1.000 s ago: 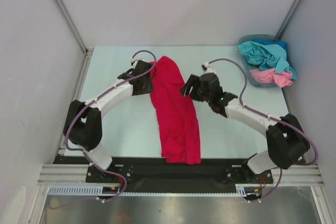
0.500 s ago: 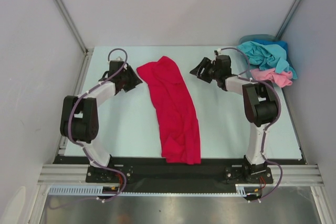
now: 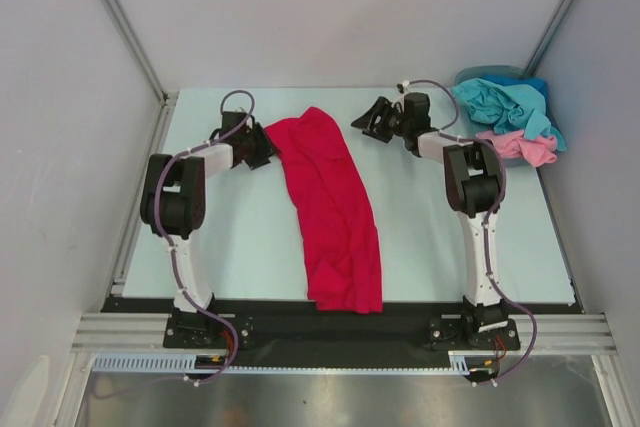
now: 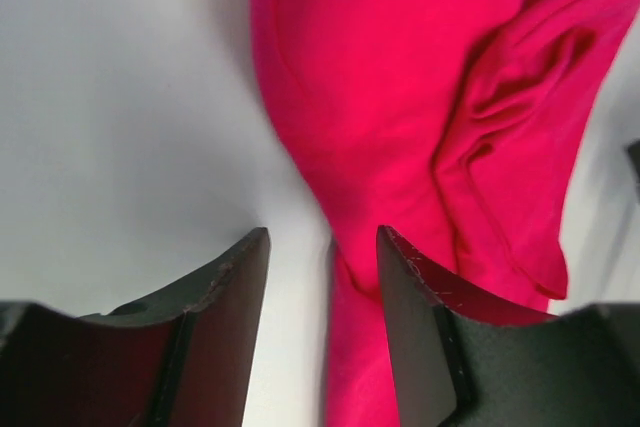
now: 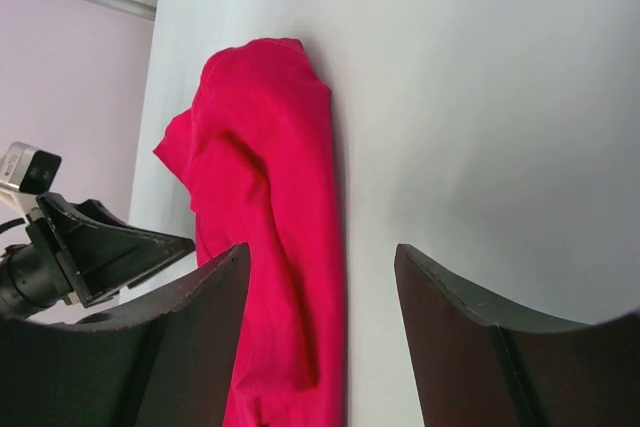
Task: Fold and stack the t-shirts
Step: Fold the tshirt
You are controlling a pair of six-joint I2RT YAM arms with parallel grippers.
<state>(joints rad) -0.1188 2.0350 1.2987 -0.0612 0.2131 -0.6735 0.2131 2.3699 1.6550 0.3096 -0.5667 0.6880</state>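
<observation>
The crimson red t-shirt (image 3: 335, 207) lies as a long rumpled strip down the middle of the table, its top end widened to the left. My left gripper (image 3: 266, 149) is at that top-left corner, open. In the left wrist view the shirt's (image 4: 400, 77) edge runs below the gap of the left gripper (image 4: 322, 237). My right gripper (image 3: 366, 118) is open, a little to the right of the shirt's top end. In the right wrist view the right gripper (image 5: 322, 252) holds nothing, and the shirt (image 5: 270, 177) lies beyond it. A teal-blue t-shirt (image 3: 500, 102) and a light pink t-shirt (image 3: 520, 147) are bunched at the back right.
A blue-grey basket (image 3: 482, 74) holds the teal and pink shirts at the table's back right corner. White walls and metal frame posts close in the table on the left, back and right. Both arms stand upright at the sides of the red shirt.
The shirt's top-left corner has spread out to the left. Both arms have swung from bent over the table to upright, and the right gripper moved back and away from the shirt.
</observation>
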